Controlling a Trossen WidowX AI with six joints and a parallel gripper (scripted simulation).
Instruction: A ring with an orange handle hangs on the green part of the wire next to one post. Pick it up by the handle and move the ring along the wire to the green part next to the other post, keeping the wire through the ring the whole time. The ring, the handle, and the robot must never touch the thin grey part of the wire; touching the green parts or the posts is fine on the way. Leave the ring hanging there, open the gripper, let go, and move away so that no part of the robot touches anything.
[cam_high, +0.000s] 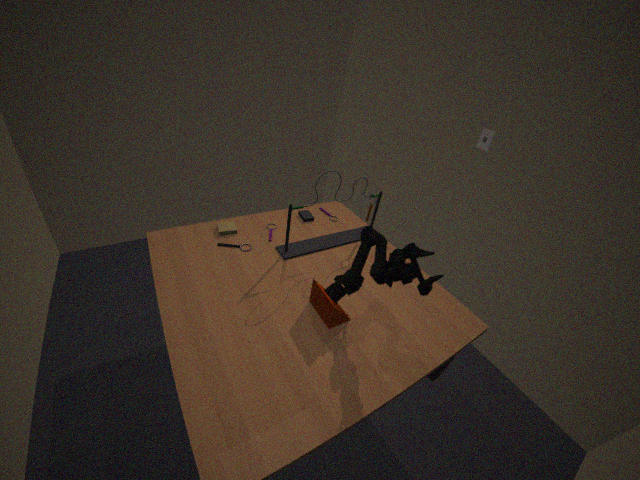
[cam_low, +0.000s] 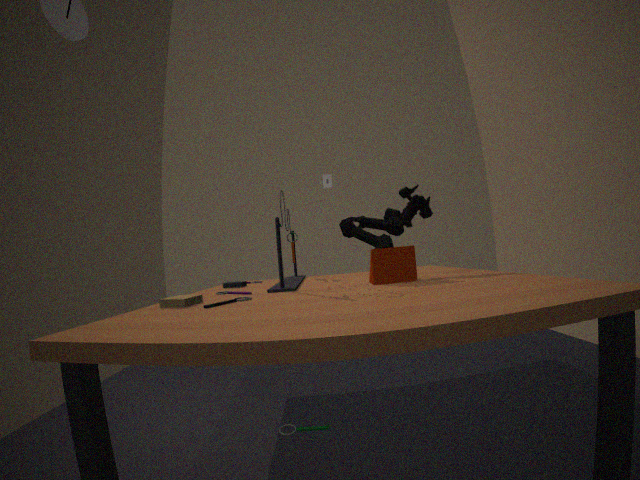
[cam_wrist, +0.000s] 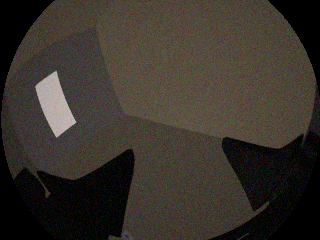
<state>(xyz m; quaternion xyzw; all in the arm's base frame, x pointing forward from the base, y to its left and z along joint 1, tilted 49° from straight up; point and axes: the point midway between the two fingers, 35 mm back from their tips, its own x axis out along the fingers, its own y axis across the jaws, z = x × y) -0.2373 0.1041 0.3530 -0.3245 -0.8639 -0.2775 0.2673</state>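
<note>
The orange handle (cam_high: 369, 212) (cam_low: 293, 252) hangs down beside the far post (cam_high: 376, 210), under the green part (cam_high: 374, 195) of the wire. Its ring (cam_low: 292, 237) is small and dim, at the wire's height. The other green part (cam_high: 298, 207) is at the near post (cam_high: 288, 227) (cam_low: 279, 253). The thin grey wire rises in loops between the posts. My gripper (cam_high: 438, 265) (cam_low: 423, 192) (cam_wrist: 180, 150) is open and empty, raised in the air, well away from the ring and the wire and pointing away from them.
The dark base plate (cam_high: 320, 246) carries both posts. An orange block (cam_high: 326, 307) (cam_low: 392, 264) stands at the arm's base. A pale block (cam_high: 226, 228) (cam_low: 180, 301), a dark box (cam_high: 306, 215) (cam_low: 234, 284), a black-handled ring and two purple-handled rings lie on the table.
</note>
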